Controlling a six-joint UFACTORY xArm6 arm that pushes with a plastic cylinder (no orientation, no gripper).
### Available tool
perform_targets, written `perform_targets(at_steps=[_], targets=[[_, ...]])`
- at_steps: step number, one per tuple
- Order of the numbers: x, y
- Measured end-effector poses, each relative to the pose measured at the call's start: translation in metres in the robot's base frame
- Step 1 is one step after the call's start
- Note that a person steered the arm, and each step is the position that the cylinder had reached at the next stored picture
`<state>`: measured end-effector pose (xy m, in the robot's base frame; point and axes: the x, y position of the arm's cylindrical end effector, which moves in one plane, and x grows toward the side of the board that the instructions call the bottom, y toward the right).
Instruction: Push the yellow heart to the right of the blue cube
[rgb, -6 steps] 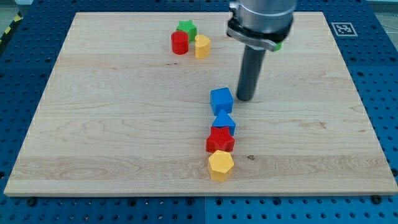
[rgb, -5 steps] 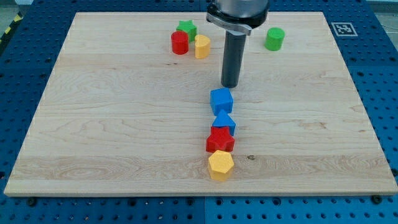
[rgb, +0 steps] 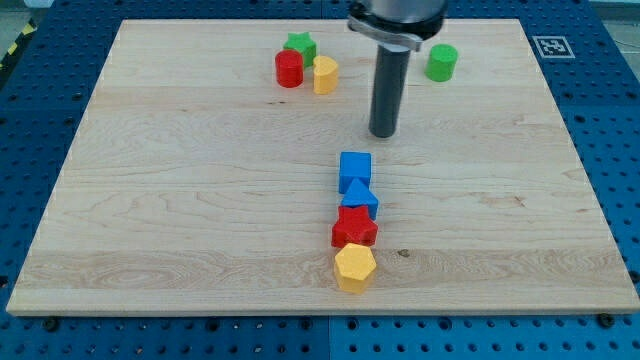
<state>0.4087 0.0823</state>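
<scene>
Yellow heart (rgb: 325, 75) lies up-left of my tip (rgb: 384, 134), apart.

Arm enters from the view's top, only its lower grey-and-black collar showing, cut off by the frame edge. Straight dark rod hangs vertical below it. My tip (rgb: 384, 134) sits low at board level, right of centre, in the upper half of the view.
</scene>
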Motion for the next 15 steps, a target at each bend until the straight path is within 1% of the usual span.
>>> perform_targets(at_steps=[1, 3, 4, 6, 7, 8, 9, 10, 12, 13, 14, 15], targets=[[0.000, 0.032], [-0.004, 0.042], [-0.026, 0.061], [-0.028, 0.064], [-0.048, 0.046], [-0.060, 0.014], [-0.085, -0.029], [-0.106, -0.037], [-0.124, -0.040], [-0.132, -0.052], [-0.132, -0.083], [-0.132, -0.093]])
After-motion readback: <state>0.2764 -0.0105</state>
